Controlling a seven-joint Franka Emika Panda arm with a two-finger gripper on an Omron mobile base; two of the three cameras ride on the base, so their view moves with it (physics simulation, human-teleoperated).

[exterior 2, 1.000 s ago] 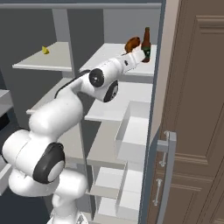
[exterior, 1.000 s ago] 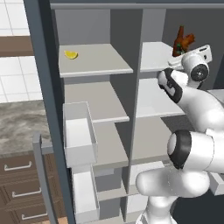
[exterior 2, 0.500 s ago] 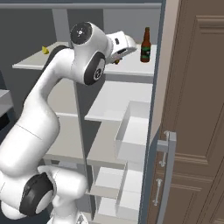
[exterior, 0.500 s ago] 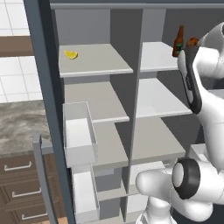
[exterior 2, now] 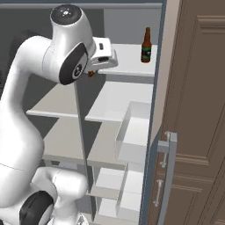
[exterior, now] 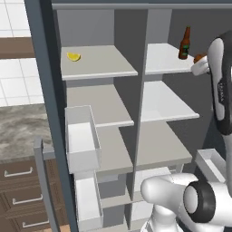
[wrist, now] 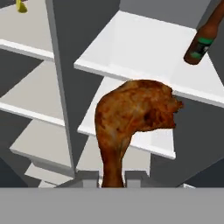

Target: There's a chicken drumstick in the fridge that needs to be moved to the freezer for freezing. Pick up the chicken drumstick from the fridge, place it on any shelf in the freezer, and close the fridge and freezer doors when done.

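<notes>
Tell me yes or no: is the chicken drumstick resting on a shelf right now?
No. In the hand view the chicken drumstick is clamped between the fingers, hanging in the air in front of the shelves.

No text can be read anywhere except on the arm; the bottle's (exterior 2: 146, 45) green label is blank.

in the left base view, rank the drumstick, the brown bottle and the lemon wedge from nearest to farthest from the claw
1. The chicken drumstick, held in the claw at the right edge, beside the top shelf of the wider half.
2. The brown bottle, standing on that top shelf just left of the claw.
3. The lemon wedge, far left on the top shelf of the narrower half.
</notes>
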